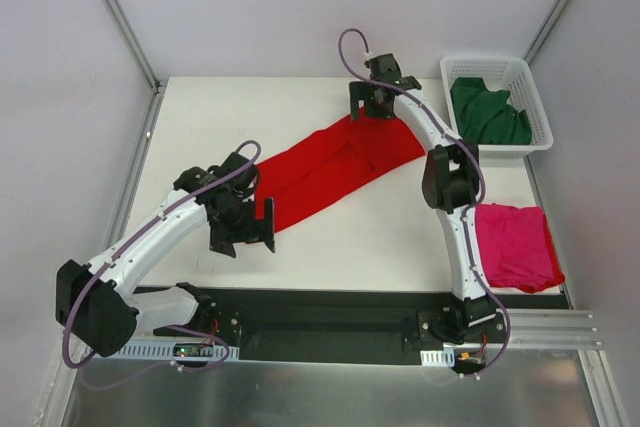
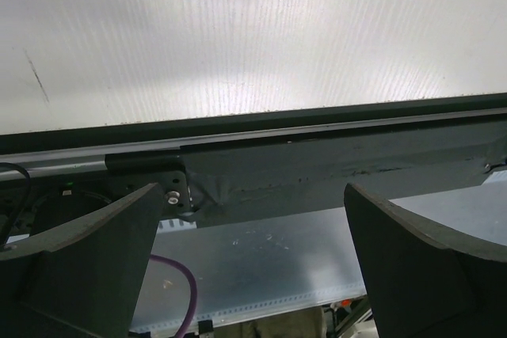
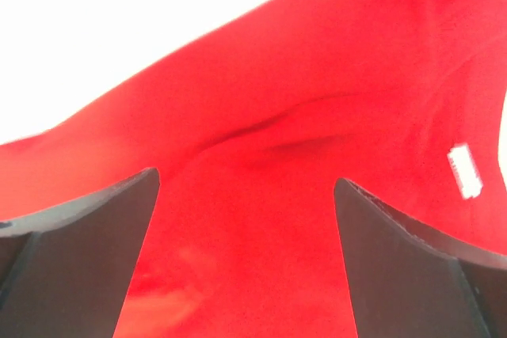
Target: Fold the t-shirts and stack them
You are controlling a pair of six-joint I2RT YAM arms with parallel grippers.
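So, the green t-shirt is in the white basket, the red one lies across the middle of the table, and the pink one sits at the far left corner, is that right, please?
Not quite: the top external view shows the pink t-shirt at the near right edge of the table. The green t-shirt in the white basket and the red t-shirt across the middle are right.

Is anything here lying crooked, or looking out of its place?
The red t-shirt lies as a long strip slanted across the table, not square to its edges. The green t-shirt sits crumpled in the white basket. The pink t-shirt, folded at the near right, looks tidy. Nothing looks damaged.
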